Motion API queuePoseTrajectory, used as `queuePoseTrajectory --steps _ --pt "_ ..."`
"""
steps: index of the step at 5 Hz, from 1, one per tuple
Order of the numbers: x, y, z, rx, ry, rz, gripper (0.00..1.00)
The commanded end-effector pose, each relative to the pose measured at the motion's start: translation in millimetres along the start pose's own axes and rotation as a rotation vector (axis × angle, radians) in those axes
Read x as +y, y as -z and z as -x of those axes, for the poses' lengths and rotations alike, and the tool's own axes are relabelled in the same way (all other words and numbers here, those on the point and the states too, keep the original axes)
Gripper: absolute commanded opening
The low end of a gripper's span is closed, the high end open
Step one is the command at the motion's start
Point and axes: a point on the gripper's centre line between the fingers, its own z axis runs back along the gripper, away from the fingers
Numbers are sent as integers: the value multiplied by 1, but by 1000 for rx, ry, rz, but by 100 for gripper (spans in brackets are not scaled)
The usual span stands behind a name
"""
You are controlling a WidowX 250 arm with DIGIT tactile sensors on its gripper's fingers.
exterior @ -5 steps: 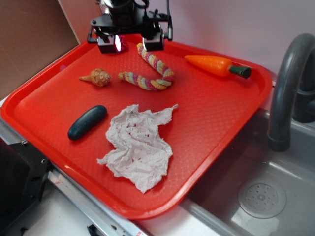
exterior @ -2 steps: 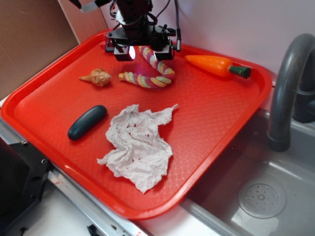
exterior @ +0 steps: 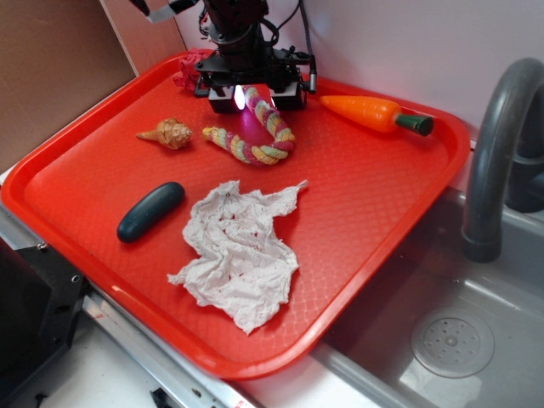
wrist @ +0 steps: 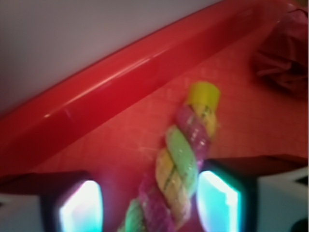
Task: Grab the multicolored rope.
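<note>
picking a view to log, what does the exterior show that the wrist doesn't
Only the exterior shows the seashell, carrot, dark green oblong, crumpled cloth, faucet and the rope's whole curve. Only the wrist shows close up the rope's far yellow tip and the lit fingers flanking it. Both show the rope, red ball, tray and gripper.

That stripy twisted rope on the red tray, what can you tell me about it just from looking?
The multicolored rope looks like soft cloth, thick strands of pink, yellow and pale green twisted together, with a plain yellow tip at its far end. It lies flat on the red tray, bent into a hook: one arm points toward the seashell, the other runs up near the back rim. The gripper is lowered over that far arm, open, with a finger on each side. The wrist view is too blurred to show contact.
</note>
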Motion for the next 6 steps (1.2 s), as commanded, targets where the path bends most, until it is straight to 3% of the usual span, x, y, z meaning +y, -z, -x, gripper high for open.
queuePoseTrajectory --steps 1,2,3,4,5,6 --pt "22 -20 -9 -5 34 13 0" --pt "25 -42 -1 -35 194 -15 0" --pt "24 -73 7 13 360 -68 0" --pt "20 -116 15 75 522 -86 0" --pt "15 -161 22 152 668 -26 0" --pt "19 -200 29 148 737 35 0"
